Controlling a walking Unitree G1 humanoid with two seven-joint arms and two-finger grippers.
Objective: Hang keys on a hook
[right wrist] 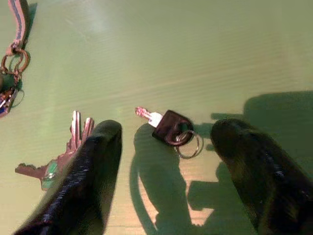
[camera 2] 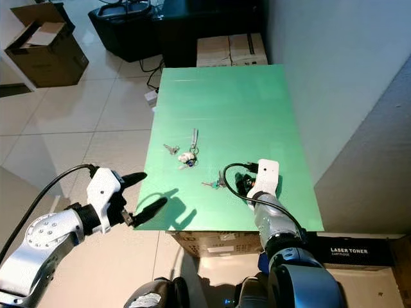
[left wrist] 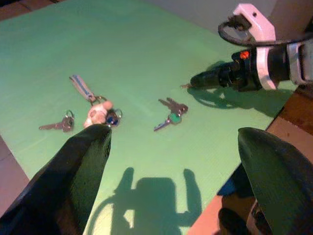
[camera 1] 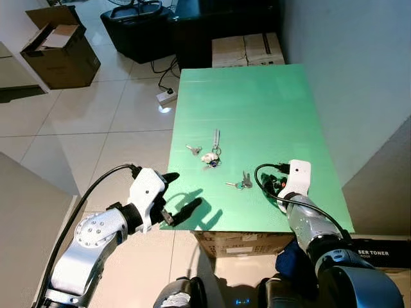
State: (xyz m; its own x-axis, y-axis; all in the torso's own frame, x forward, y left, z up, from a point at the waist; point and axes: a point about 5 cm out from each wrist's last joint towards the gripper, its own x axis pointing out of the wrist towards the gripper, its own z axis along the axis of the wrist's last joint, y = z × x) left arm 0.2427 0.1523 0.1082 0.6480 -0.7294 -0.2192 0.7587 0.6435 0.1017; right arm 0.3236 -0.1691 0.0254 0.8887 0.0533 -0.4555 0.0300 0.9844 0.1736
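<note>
Several key sets lie on the green table (camera 1: 257, 102). A strap keychain with a pale charm (camera 1: 212, 154) rests mid-table, a small key pair (camera 1: 192, 149) to its left. A bunch with a green tag (camera 1: 241, 183) lies nearer the front. My right gripper (right wrist: 166, 132) is open low over the front right of the table, its fingers (right wrist: 93, 166) either side of a black-headed key on a ring (right wrist: 171, 128). My left gripper (camera 1: 183, 191) is open at the table's front left edge, holding nothing, well short of the keys.
An open cardboard box (camera 1: 58, 51) stands on the tiled floor at far left. Closed boxes (camera 1: 247, 48) and dark furniture (camera 1: 138, 29) sit beyond the table's far end. A power strip (camera 1: 167, 96) lies by the table's left side. A grey wall runs along the right.
</note>
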